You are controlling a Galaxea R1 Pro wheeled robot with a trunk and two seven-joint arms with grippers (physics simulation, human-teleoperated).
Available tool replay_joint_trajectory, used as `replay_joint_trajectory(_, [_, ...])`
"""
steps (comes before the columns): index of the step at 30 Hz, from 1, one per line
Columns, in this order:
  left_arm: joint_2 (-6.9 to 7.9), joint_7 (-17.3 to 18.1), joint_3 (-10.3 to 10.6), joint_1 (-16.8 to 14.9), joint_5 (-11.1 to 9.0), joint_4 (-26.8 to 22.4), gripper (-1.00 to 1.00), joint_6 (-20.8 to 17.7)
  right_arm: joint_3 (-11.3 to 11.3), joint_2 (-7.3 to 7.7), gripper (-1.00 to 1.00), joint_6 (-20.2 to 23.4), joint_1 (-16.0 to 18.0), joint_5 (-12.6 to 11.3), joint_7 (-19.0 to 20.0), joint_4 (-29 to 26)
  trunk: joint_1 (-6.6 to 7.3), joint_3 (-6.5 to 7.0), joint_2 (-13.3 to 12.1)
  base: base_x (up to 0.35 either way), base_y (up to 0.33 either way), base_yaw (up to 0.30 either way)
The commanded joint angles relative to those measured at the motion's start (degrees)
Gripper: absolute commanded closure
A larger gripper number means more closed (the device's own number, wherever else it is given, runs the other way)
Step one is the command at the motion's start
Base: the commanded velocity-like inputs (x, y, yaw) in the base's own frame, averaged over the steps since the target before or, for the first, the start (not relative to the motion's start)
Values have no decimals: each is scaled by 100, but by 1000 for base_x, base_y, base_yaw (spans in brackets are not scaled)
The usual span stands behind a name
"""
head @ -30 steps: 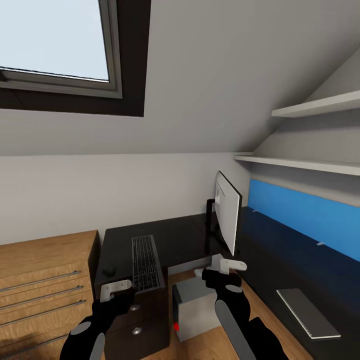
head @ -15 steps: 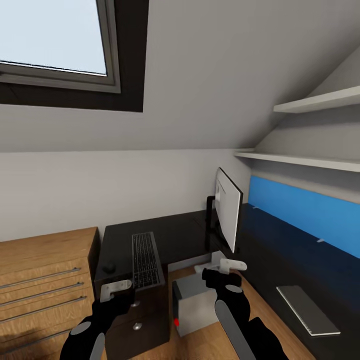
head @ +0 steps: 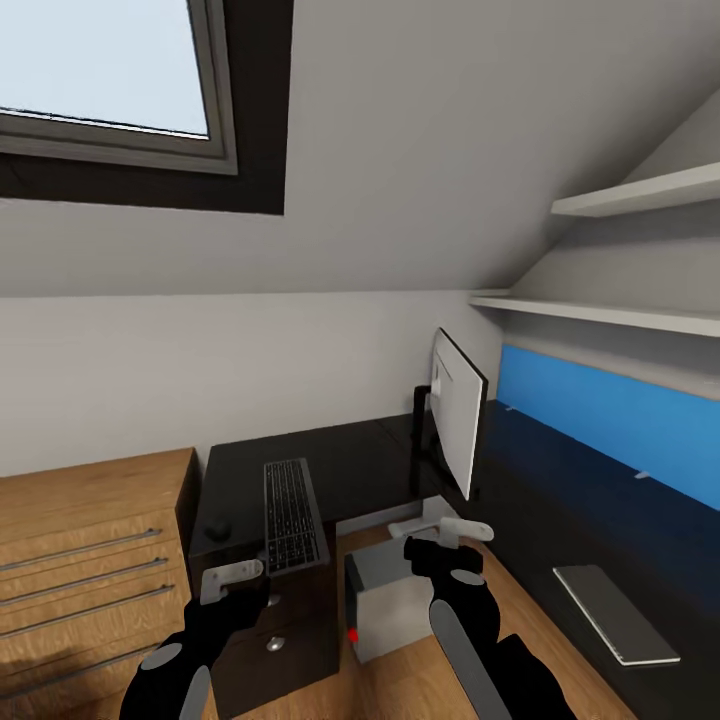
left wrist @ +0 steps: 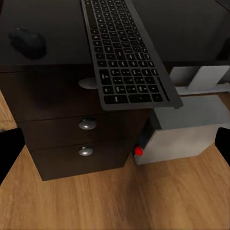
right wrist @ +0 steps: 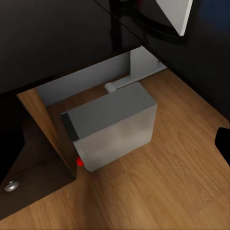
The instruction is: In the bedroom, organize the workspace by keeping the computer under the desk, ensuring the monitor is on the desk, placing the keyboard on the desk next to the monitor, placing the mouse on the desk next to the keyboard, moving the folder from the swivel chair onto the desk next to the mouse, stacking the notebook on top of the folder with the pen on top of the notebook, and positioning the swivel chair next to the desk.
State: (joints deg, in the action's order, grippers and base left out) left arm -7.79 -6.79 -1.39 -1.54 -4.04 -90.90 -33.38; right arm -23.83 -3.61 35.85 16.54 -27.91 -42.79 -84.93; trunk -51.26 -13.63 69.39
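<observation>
The black desk (head: 350,470) carries the monitor (head: 456,415) at its corner, edge-on to me. The keyboard (head: 293,515) lies lengthwise with its near end over the desk's front edge, and the small mouse (head: 218,530) sits to its left. The grey computer (head: 385,600) stands on the floor in the knee space, red button facing the drawers. A thin grey notebook (head: 615,612) lies on the desk's right wing. My left gripper (head: 235,580) hangs open before the drawers (left wrist: 87,124). My right gripper (head: 440,528) is open above the computer (right wrist: 112,127). Folder, pen and swivel chair are out of view.
A light wood chest (head: 90,540) with long steel handles stands against the desk's left side. Two white shelves (head: 620,315) and a blue back panel (head: 610,420) run along the right wall. A skylight (head: 110,90) sits in the sloped ceiling, and light wood floor (right wrist: 158,191) lies around the computer.
The whole picture has shifted a little up, so the camera has moved. Both arms keep their place in the picture, still open and holding nothing.
</observation>
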Motion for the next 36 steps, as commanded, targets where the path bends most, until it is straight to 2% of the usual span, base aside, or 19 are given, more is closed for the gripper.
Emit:
replay_joint_trajectory(1, [-3, -33, -2, -4, -44, -7, -100, -28, -8, 1, -100, 14, 7, -47, -53, -6, 0, -17, 6, 0, 0, 0])
replay_joint_trajectory(13, [-3, -33, -2, -4, -44, -7, -100, -28, -7, 1, -100, 18, 7, -48, -46, -6, 0, -125, 6, 0, -59, 0])
replay_joint_trajectory(36, [-3, -33, -2, -4, -35, -7, -100, -28, -7, 1, -100, 19, 7, -48, -53, -6, 0, -331, 6, 0, -324, 0])
